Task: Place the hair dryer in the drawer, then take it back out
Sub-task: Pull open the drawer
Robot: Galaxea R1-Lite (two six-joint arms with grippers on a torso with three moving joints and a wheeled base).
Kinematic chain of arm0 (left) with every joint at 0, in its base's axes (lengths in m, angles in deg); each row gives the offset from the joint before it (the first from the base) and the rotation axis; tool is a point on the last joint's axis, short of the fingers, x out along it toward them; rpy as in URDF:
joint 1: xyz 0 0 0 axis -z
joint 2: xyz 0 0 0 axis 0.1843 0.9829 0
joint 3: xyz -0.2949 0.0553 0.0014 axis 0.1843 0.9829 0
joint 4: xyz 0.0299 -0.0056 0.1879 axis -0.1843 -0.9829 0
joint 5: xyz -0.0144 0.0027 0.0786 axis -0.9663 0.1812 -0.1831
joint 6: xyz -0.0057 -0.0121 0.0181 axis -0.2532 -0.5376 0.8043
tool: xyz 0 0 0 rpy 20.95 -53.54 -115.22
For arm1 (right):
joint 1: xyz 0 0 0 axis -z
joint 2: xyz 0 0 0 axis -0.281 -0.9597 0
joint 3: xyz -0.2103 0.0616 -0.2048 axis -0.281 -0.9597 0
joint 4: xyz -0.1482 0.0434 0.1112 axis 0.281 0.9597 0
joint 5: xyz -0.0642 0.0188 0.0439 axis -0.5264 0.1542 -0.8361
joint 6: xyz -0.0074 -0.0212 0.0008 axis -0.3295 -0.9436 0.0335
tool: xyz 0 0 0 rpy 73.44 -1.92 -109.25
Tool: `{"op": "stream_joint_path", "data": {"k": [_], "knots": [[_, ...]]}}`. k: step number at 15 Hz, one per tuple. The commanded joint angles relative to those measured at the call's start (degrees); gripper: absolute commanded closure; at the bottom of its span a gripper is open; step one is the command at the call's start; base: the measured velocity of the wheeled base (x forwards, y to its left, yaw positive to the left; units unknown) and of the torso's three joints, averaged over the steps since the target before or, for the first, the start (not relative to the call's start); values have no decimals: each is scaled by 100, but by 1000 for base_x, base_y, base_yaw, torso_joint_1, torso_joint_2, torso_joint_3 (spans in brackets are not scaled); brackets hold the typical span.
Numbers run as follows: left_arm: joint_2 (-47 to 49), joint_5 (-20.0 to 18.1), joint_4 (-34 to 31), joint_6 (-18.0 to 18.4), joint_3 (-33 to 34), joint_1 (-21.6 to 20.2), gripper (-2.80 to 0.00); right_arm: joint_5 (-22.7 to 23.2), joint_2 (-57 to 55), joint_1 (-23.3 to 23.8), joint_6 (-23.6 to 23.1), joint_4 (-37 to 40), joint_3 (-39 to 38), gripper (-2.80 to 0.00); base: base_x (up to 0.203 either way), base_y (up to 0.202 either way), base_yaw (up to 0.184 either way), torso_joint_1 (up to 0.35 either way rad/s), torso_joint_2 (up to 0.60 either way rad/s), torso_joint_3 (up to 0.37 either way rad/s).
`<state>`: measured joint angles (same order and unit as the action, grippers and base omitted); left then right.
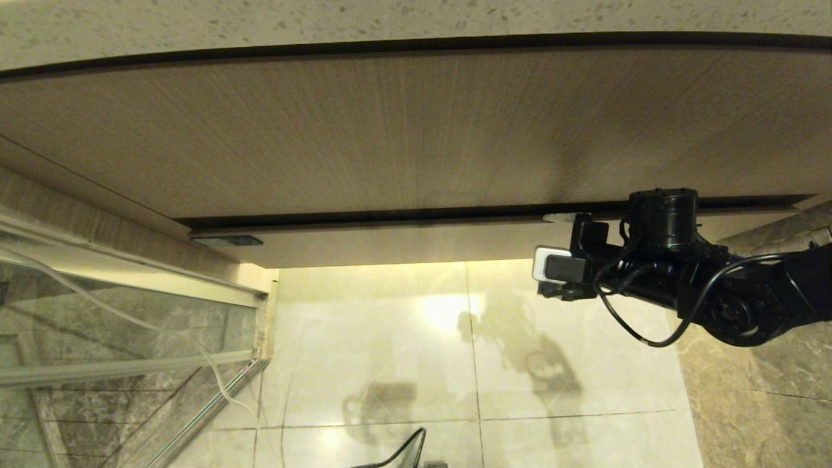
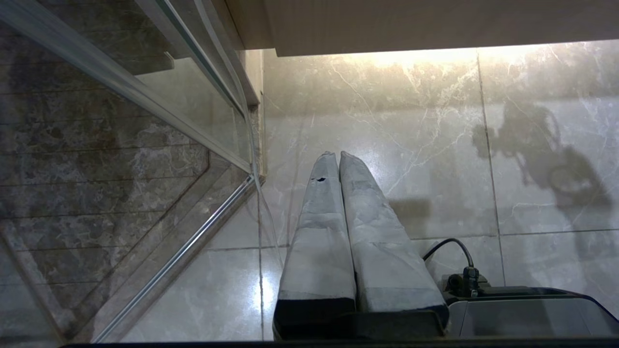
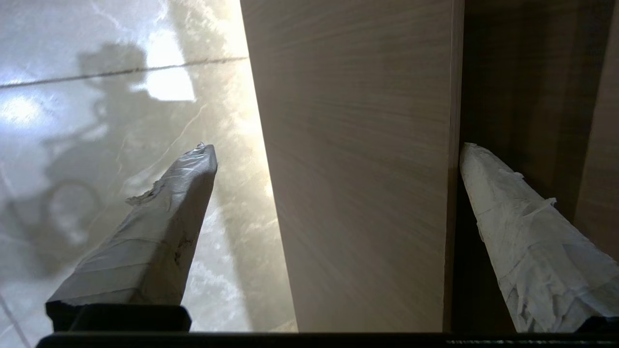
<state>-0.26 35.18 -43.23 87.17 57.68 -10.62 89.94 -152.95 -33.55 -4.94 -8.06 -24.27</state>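
The drawer (image 1: 403, 244) shows as a narrow pale wood-grain front below the taller wood-grain panel (image 1: 416, 130), with a dark gap along its top edge. My right gripper (image 1: 564, 227) is at the right end of that edge, open. In the right wrist view the right gripper (image 3: 337, 150) straddles the drawer front (image 3: 358, 169): one taped finger (image 3: 512, 217) is in the dark gap behind it and the other finger (image 3: 159, 227) is out over the floor. The hair dryer is out of view. My left gripper (image 2: 337, 154) is shut on nothing, well above the floor.
A glass shower door (image 1: 97, 325) with a metal frame stands at the left, and a thin white cord (image 1: 214, 370) hangs beside it. Shiny marble floor (image 1: 455, 364) lies below the cabinet. A speckled stone counter (image 1: 416, 19) tops it, and dark marble (image 1: 747, 403) stands at the right.
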Motion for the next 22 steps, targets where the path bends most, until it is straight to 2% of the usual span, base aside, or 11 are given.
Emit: {"op": "stream_joint_path", "data": {"k": [1, 7, 12, 17, 20, 22], "knots": [[0, 1, 1, 0, 0, 0, 0, -19, 83, -8, -47, 8, -119, -280, 0, 0, 0, 0, 0, 0], [0, 1, 1, 0, 0, 0, 0, -35, 483, -20, -59, 351, -186, -280, 0, 0, 0, 0, 0, 0], [0, 1, 1, 0, 0, 0, 0, -32, 1199, -15, -157, 979, -436, -280, 0, 0, 0, 0, 0, 0], [0, 1, 1, 0, 0, 0, 0, -485, 2324, -17, -349, 1615, -738, -280, 0, 0, 0, 0, 0, 0], [0, 1, 1, 0, 0, 0, 0, -743, 3071, -18, -362, 1679, -1027, -280, 0, 0, 0, 0, 0, 0], [0, 1, 1, 0, 0, 0, 0, -887, 3184, -18, -322, 1662, -1137, -280, 0, 0, 0, 0, 0, 0]]}}
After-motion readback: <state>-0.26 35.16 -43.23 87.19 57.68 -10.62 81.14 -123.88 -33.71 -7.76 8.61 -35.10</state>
